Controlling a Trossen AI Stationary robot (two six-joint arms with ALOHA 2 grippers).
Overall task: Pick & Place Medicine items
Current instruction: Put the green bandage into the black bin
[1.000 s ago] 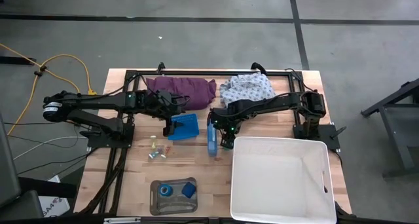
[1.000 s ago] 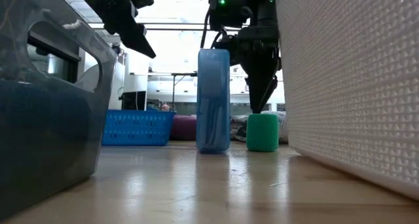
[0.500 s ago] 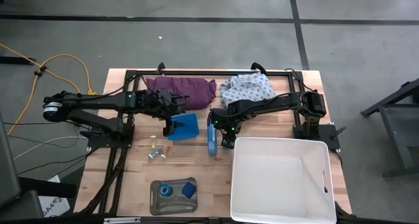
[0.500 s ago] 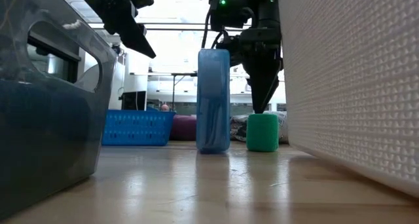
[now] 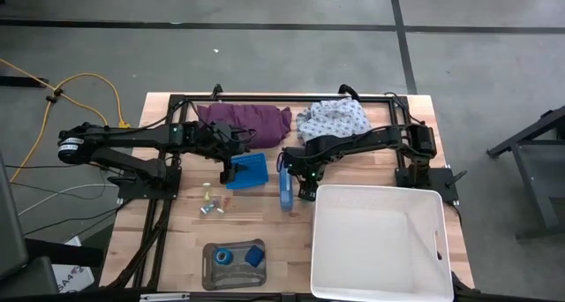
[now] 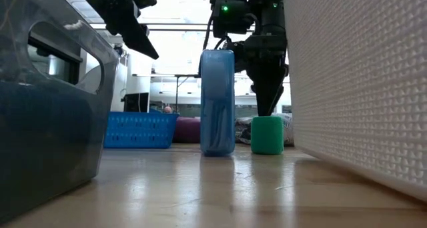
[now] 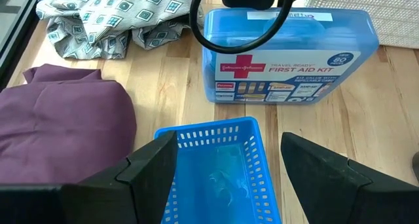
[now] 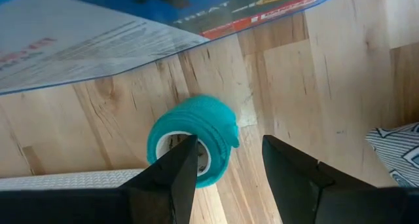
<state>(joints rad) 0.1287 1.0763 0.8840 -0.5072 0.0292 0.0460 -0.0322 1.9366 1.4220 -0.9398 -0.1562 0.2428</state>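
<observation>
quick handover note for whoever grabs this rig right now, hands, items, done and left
Left hand: open, empty, above the blue basket.
Right hand: open, empty, just above the green roll, which stands between the first aid kit and the white bin.
Done: blue roll and blue block in the clear tray.
Left: green roll, vials on the table.

The green roll [image 6: 267, 135] sits in a narrow slot, hemmed by the upright first aid kit [image 6: 217, 103] on one side and the white bin [image 5: 375, 240] wall on the other; the way down from above lies free, and the right hand [image 6: 269, 98] hangs there, fingers apart. The blue basket [image 5: 249, 171] is open-topped under the left hand [image 5: 229, 174]. The first aid kit stands between the vials [image 5: 210, 206] and the bin.
</observation>
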